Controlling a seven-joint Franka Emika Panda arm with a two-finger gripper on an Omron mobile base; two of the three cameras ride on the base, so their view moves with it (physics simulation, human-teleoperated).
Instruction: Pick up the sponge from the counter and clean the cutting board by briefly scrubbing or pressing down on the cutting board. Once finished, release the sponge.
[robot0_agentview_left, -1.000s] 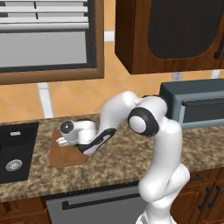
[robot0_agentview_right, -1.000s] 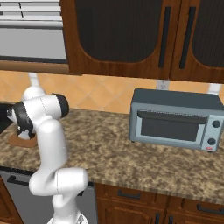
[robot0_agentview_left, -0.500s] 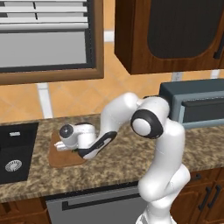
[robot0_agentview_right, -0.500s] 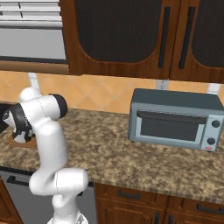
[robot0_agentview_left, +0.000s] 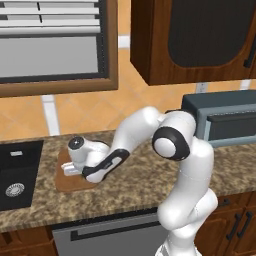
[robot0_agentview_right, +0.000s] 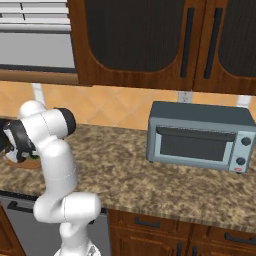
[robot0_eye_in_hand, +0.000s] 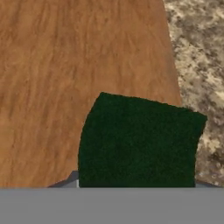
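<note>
- Left base view: white arm bends down-left over the table, speckled brown granite. Hand end sits low over the cutting board, a brown wood slab just right of the black sink. Pincer is at the board's middle to right part, behind the wrist; tips too small to read here. Grey toaster oven on the table at right, well apart from the board. Dark wood cabinet above, window w/ blinds upper left.
- Right base view: arm at far left, folded down to the table. A bit of the cutting board shows under the wrist, w/ a sliver of green, the sponge, on it. Toaster oven at right, well apart. Cabinets above.
- Hand view: sponge, dark green, held clenched in the pincer, bits of the grey fingers showing on both sides of it. Sponge is over the cutting board near its edge; can't tell if it's pressed on the wood or just above it. Table granite along the right of this view, beside the board's edge.
</note>
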